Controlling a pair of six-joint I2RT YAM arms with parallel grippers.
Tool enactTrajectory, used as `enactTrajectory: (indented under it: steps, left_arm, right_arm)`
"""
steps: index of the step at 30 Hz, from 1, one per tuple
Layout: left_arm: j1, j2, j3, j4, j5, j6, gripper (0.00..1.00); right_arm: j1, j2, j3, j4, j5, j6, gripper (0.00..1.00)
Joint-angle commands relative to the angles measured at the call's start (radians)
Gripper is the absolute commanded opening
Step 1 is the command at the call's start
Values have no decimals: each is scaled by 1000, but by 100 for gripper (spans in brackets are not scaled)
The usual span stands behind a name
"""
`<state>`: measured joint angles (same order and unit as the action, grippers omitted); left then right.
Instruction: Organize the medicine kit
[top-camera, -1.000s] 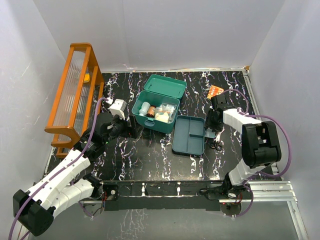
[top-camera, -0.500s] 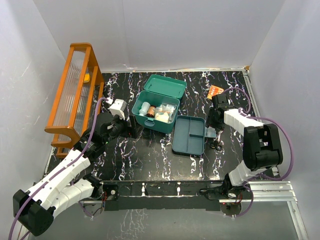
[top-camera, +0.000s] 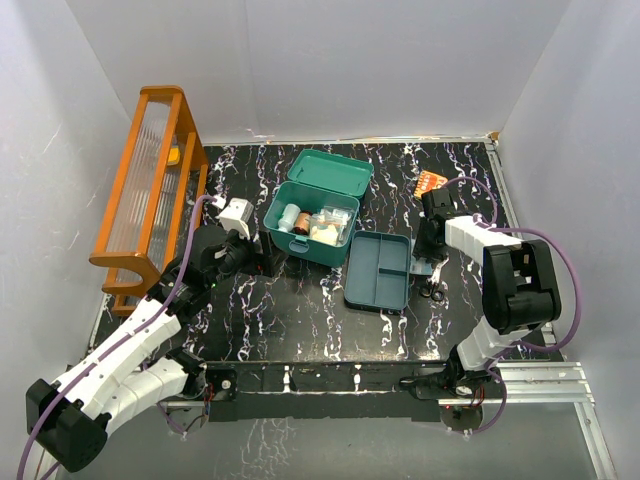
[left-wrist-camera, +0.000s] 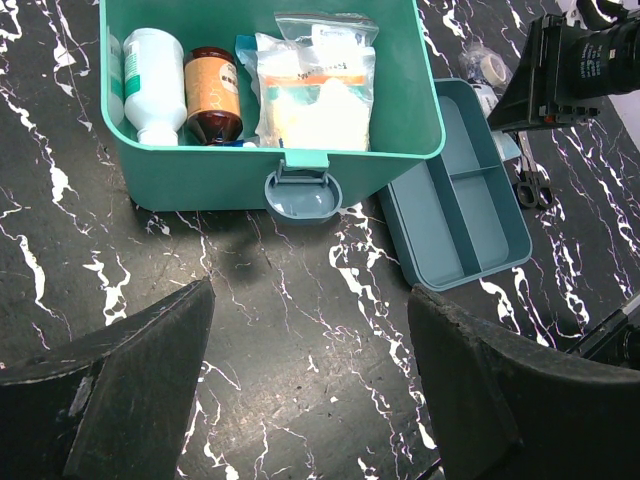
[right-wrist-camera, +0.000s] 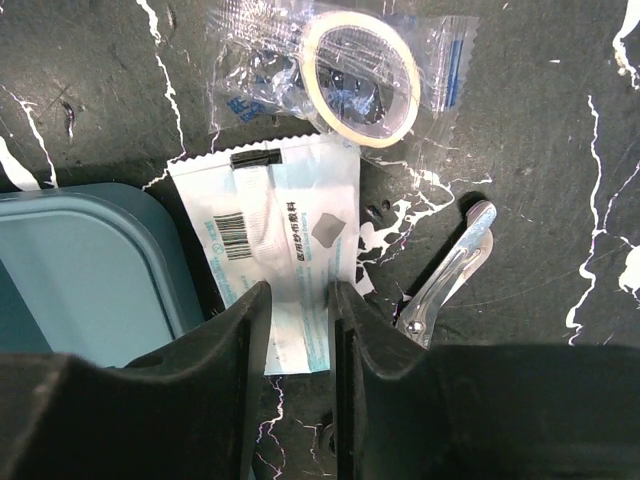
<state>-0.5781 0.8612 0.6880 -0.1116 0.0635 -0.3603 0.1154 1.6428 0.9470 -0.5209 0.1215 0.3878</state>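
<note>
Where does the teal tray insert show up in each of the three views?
Top external: the tray insert lies centre-right, beside the open box.
Left wrist: tray insert on the right, next to the box's corner.
Right wrist: only a corner, at the left edge.
Shared landmark: the scissors, past the tray's far side from the box.

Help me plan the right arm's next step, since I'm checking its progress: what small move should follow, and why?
Probably close the right pincer fully on the white packet and lift it slightly. Its fingers straddle the packet's near end with a narrow gap, and the packet lies flat beside the empty tray, so a firm pinch seems needed first.
</note>
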Motion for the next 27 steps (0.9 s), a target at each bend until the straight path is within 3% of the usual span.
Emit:
enactTrajectory:
  steps: [1,9,18,27]
  left_arm:
    - [-2,-1,3,21,6,-3,77]
    - [-2,1,4,20,6,-3,77]
    - [-2,-8,2,20,4,-3,77]
    - [-2,-11,1,28,-1,-5,77]
  right_arm:
    - [-4,-11,38,11,13,0,25]
    - [-4,-26,31,21,-9,11,9]
    - [-4,-131,13,15,9,48,7]
    - [-4,-286,-19,7,-120,86,7]
